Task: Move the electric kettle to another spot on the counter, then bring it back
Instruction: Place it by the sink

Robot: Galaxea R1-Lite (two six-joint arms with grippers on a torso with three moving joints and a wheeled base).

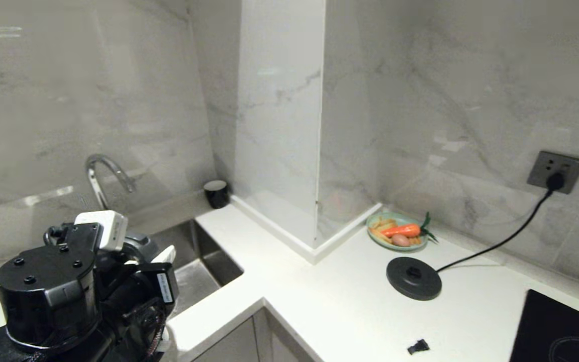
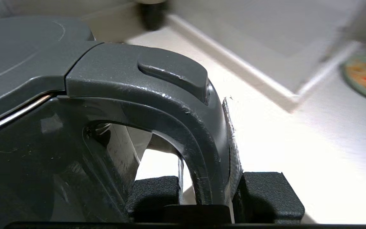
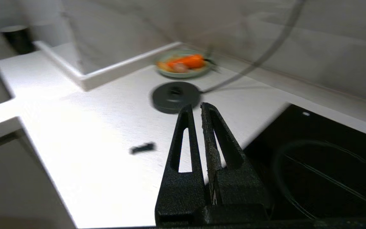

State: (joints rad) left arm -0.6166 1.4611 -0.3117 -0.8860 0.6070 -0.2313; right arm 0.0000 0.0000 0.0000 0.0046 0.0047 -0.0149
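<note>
Left gripper: textured black pads clamped on either side of the kettle handle, at the lower left of the head view by the sink.
Kettle: held off its base, glossy black wall, matte grey flat lid, curved grey handle with a raised thumb tab; it hides behind the arm in the head view.
Right gripper: slotted, rough black fingers pressed together, holding nothing, above the worktop edge near the hob.
Worktop: white, finely speckled stone, rounded front edge.
Small black piece: lies loose near the front edge.
Base: flat round black disc, bare, its cord running to the wall socket.
Plate: pale green, round, carrying a carrot and other vegetables, just behind the base.
Cup: short black cylinder in the far corner beside the steel tap.
</note>
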